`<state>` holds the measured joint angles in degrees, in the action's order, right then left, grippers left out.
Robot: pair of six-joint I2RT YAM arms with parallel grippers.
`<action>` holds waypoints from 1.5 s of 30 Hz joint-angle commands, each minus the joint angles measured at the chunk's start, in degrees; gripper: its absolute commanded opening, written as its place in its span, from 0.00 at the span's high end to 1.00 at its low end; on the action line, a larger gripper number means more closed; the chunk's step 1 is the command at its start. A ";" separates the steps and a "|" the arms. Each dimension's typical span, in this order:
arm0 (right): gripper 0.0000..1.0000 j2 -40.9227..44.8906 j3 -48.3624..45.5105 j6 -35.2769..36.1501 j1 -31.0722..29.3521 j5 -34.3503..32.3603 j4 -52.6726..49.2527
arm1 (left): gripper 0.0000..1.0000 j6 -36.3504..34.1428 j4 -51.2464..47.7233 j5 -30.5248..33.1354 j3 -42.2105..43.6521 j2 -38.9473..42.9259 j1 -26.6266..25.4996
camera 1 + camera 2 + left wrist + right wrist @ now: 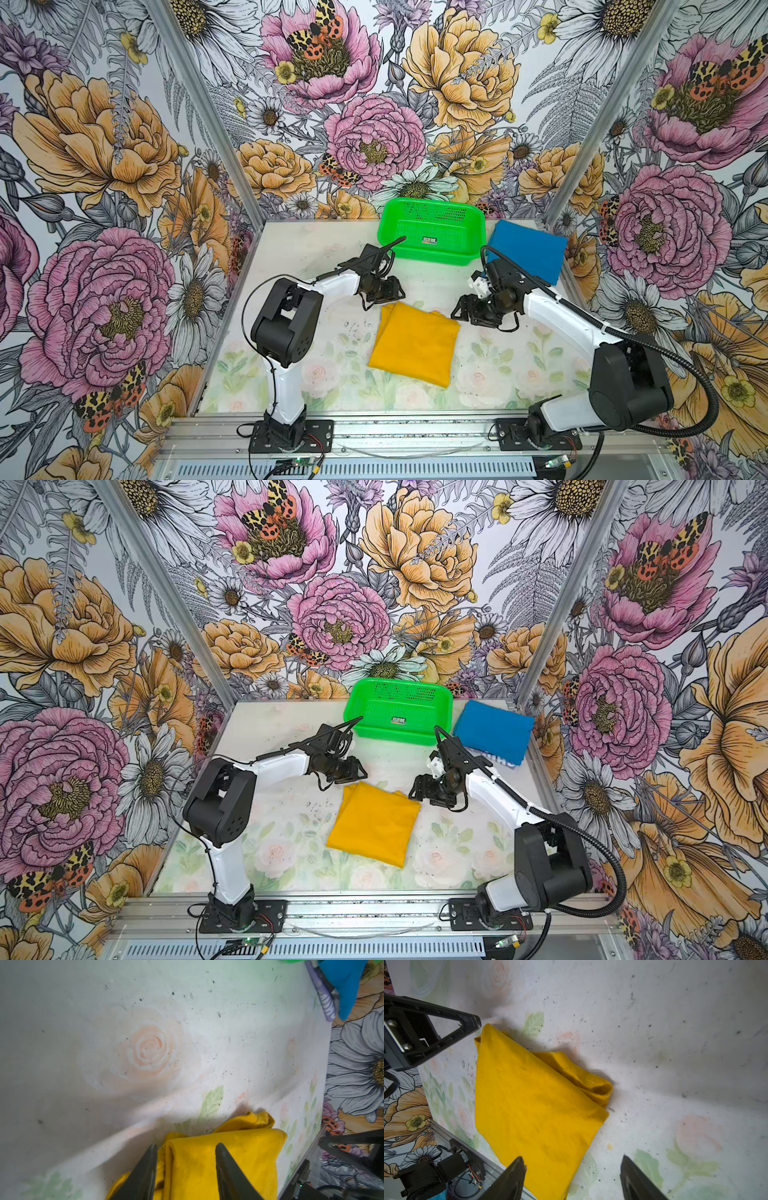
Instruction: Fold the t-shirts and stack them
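Green basket at back of surface: a small label is being shown inside. Folded blue shirt is lying beside it, near corner being hidden by right arm. Folded yellow shirt is lying mid-surface. Left jaws are being held narrowly apart over its far corner, right jaws wide; neither is gripping.

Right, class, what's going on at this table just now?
Two robot arms are handling t-shirts. The mustard-yellow t-shirt lies folded mid-table; the left gripper, jaws apart, sits at its far corner and the right gripper hangs open beside it. The blue t-shirt lies folded at the far right, next to the green basket. They are not stacked yet.
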<state>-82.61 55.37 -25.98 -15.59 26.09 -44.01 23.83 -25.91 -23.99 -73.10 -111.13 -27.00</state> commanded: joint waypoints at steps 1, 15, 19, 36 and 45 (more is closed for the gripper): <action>0.26 0.62 -0.76 0.75 0.65 -0.78 1.38 | 0.57 -1.33 -1.74 2.02 -2.20 -0.34 -0.15; 0.27 -0.56 -1.97 1.22 0.73 -0.01 3.61 | 0.82 -2.50 -3.70 1.33 -3.07 -1.97 -1.93; 0.28 0.00 -2.69 1.10 0.73 0.27 4.35 | 1.00 -2.64 -4.24 2.80 -2.46 0.34 -2.09; 0.30 -3.65 -2.91 3.02 -0.12 3.36 8.15 | 1.00 -1.12 -5.03 3.36 7.77 18.25 1.36; 0.31 -5.95 -1.10 2.87 -2.08 1.42 9.27 | 1.00 -1.34 -1.38 -0.33 8.56 13.83 2.76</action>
<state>-87.61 51.70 -23.90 -17.26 28.64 -36.73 22.52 -30.06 -22.26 -64.29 -95.96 -24.47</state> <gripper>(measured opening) 0.695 0.049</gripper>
